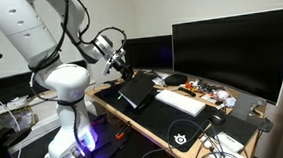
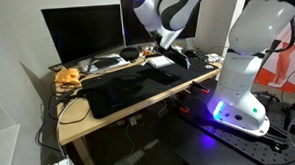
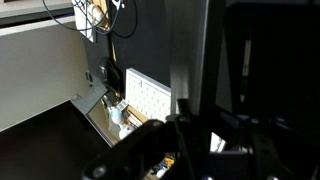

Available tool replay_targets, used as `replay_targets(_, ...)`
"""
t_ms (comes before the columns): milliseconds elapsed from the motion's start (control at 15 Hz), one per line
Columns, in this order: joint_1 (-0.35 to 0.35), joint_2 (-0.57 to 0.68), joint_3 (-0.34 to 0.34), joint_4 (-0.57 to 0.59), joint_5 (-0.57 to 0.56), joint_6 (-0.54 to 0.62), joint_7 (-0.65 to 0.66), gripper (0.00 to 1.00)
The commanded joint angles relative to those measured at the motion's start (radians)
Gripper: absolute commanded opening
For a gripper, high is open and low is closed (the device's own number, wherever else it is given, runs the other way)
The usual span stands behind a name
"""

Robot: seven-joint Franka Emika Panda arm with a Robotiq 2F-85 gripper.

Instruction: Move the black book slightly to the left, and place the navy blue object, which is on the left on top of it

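The fingers [image 1: 120,63] are pinched narrow on the upper edge of the black book [image 1: 137,90]. The book hangs tilted, its raised end at the gripper and its lower end in the air above the long black desk mat [image 1: 181,128] that covers much of the wooden tabletop [image 1: 105,102]. Just beside the book, on the side away from the arm, a white keyboard [image 1: 180,101] lies flat on the mat. A wide dark monitor [image 1: 235,52] stands behind it at the back of the tabletop, with a scatter of small items and cables [image 1: 200,88] in front of its foot. In an exterior view the fingers [image 2: 170,47] reach down near the far end of the mat [image 2: 138,91], close to the monitor [image 2: 82,35]. The arm's white base [image 2: 238,89] stands on a black platform beside the tabletop. The wrist view is dark and crowded; the keyboard [image 3: 150,100] shows pale beyond the gripper body.
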Motion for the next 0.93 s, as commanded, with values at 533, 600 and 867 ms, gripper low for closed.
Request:
replay_targets(533, 0.034, -0.008, 0.185, 0.121, 0.332, -0.050, -0.091, 0.06)
replay_targets(600, 0.032, 0.003, 0.196, 0.137, 0.334, -0.051, -0.080, 0.06)
replay_targets(867, 0.027, 0.058, 0.213, 0.210, 0.327, -0.055, -0.057, 0.06)
